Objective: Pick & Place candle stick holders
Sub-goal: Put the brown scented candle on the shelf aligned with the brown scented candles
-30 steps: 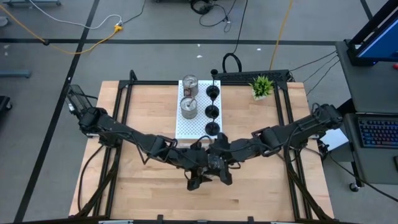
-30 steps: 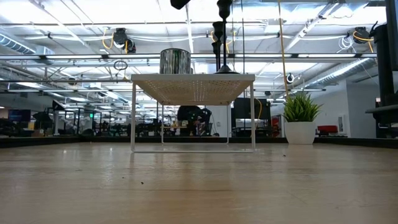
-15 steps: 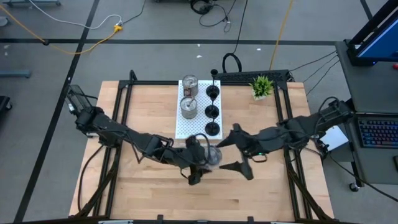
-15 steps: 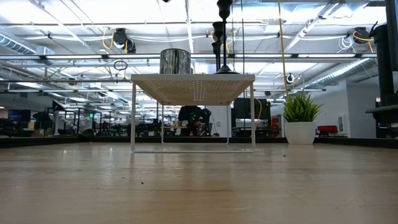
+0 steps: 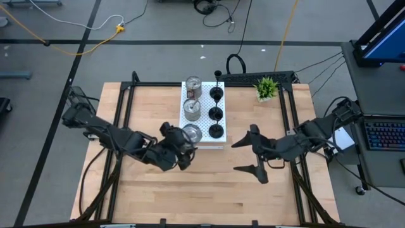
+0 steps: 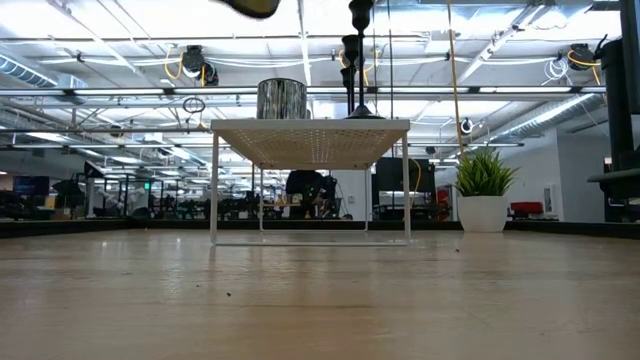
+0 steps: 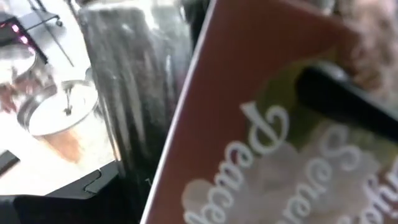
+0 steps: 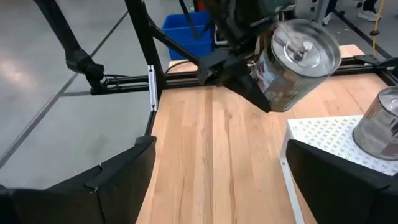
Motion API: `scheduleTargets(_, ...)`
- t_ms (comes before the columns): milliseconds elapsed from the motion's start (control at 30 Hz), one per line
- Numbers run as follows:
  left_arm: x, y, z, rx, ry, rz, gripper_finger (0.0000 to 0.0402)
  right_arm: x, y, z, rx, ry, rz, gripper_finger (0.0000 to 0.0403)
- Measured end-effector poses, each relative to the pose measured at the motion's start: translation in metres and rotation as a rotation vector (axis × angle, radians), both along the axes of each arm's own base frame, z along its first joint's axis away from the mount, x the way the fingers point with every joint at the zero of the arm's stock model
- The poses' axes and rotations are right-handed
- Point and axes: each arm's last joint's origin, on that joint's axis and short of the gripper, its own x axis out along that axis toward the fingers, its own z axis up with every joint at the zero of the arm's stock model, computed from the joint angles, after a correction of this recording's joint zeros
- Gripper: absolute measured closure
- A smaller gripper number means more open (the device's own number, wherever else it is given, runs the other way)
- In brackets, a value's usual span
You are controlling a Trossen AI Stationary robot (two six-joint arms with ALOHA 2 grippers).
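The left gripper (image 5: 183,144) grips a shiny silver holder (image 5: 192,133), a squat labelled can-like cup, tilted above the near edge of the white perforated stand (image 5: 187,130). The right gripper (image 5: 252,154) hangs wide open and empty over the wooden bench (image 5: 145,114).

We are in a large open robotics lab. Beyond the wooden table (image 6: 320,300) we see ceiling trusses (image 6: 120,92), strip lights and rows of workstations (image 6: 110,195).
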Motion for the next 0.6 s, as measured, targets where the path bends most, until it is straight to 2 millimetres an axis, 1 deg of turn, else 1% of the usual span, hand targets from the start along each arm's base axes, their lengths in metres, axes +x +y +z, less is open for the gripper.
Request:
scheduleTargets(100,-0.007,0.001,-0.021,-0.012,-0.021,0.060,0.0041,-0.001,0.000,-0.002,-0.009,0.015,0.000,0.0048)
scheduleTargets(267,-0.003,0.005,-0.048,-0.011,-0.149,0.128,0.0041,-0.004,-0.003,-0.010,-0.062,0.095,-0.012,0.0048)
scheduleTargets(400,0.003,0.017,-0.065,-0.025,-0.235,0.152,0.0041,-0.008,-0.007,-0.022,-0.114,0.121,-0.068,0.0048)
scheduleTargets(600,0.003,0.030,-0.086,-0.025,-0.292,0.179,0.0041,-0.026,-0.018,-0.044,-0.092,0.130,-0.084,0.0048)
